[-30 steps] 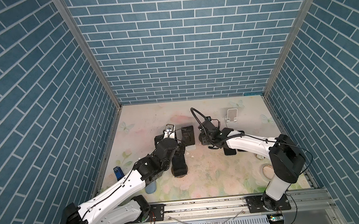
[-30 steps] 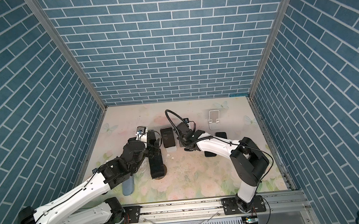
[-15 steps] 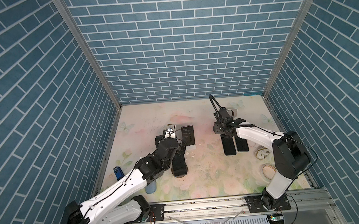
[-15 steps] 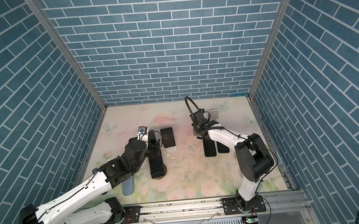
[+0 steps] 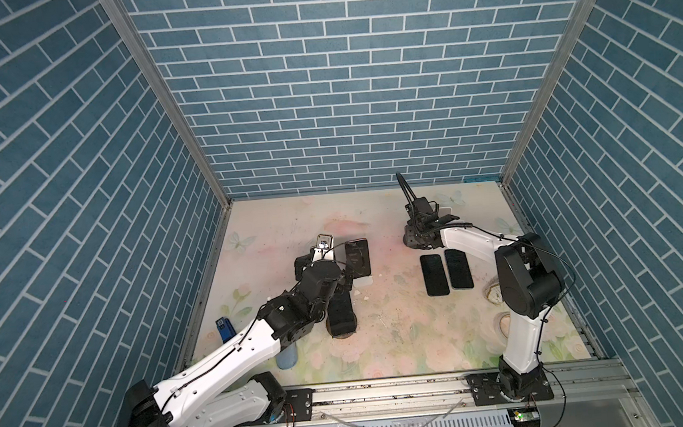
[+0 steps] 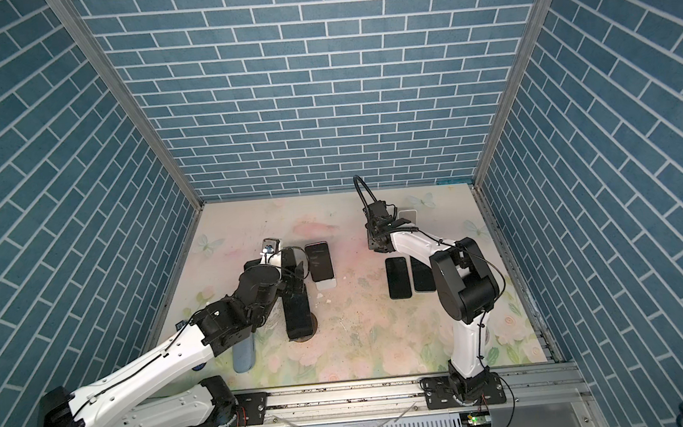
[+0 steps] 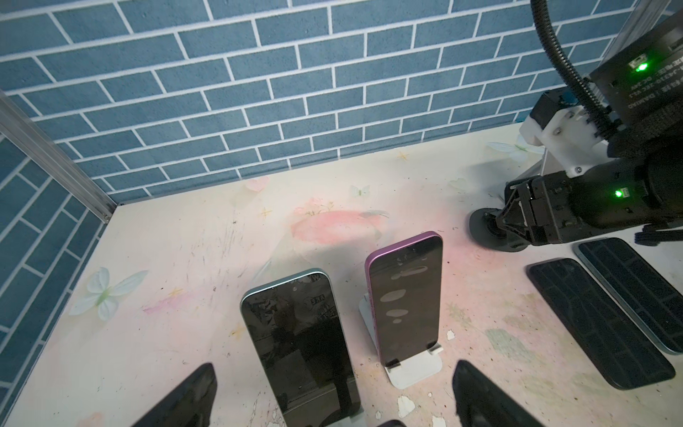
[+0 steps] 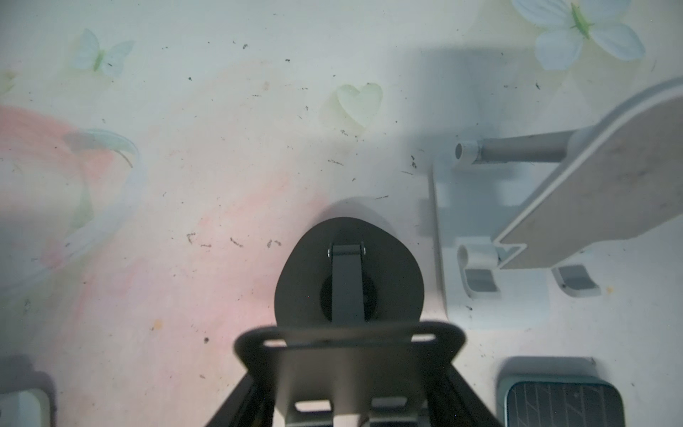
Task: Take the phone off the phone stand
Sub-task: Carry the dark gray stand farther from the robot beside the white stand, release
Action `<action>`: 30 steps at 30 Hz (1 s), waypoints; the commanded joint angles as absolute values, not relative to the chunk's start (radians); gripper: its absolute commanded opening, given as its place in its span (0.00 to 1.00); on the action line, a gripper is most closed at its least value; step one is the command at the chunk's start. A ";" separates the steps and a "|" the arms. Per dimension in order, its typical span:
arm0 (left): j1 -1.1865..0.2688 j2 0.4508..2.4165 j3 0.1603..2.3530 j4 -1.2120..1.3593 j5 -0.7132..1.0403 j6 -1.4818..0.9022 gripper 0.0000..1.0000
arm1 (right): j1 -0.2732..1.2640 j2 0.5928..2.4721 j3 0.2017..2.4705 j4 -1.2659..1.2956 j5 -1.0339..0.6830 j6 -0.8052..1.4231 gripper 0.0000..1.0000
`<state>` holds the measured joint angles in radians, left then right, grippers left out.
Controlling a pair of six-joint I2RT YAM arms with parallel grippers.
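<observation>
Two phones stand propped just ahead of my open left gripper [image 7: 332,403], and nothing is between its fingers. A teal-edged phone [image 7: 299,347] leans on a light stand. To its right, a purple phone [image 7: 406,295] leans on a small white phone stand [image 7: 414,369]. In a top view the purple phone [image 5: 357,257] sits behind the teal-edged phone [image 5: 341,306]. My right gripper [image 8: 347,392] is shut on the plate of an empty black phone stand [image 8: 347,273] at the back right [image 5: 413,240].
An empty white stand [image 8: 517,258] stands right beside the held black stand. Two dark phones [image 5: 434,274] [image 5: 459,268] lie flat beside my right arm. A small blue object [image 5: 224,328] and a blue-grey cylinder [image 5: 287,356] sit near the left wall. Brick walls close three sides.
My right arm has carried the empty black stand from the middle, next to the left group, to the back right beside the white stand. The left arm has not moved.
</observation>
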<state>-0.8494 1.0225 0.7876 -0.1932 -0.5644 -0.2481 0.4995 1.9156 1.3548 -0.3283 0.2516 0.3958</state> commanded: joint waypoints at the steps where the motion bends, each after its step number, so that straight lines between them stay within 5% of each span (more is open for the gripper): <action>1: -0.853 1.021 0.816 -0.228 -0.621 -0.258 1.00 | 0.486 1.952 1.419 -0.325 0.255 0.358 0.40; 16: -0.854 1.011 0.817 -0.241 -0.624 -0.239 1.00 | 0.466 2.036 1.466 -0.337 0.218 0.362 0.54; 23: -0.854 1.039 0.833 -0.274 -0.637 -0.237 1.00 | 0.466 1.986 1.463 -0.353 0.258 0.371 0.94; 30: -0.854 1.076 0.880 -0.370 -0.663 -0.285 1.00 | 0.464 1.881 1.474 -0.378 0.274 0.364 0.98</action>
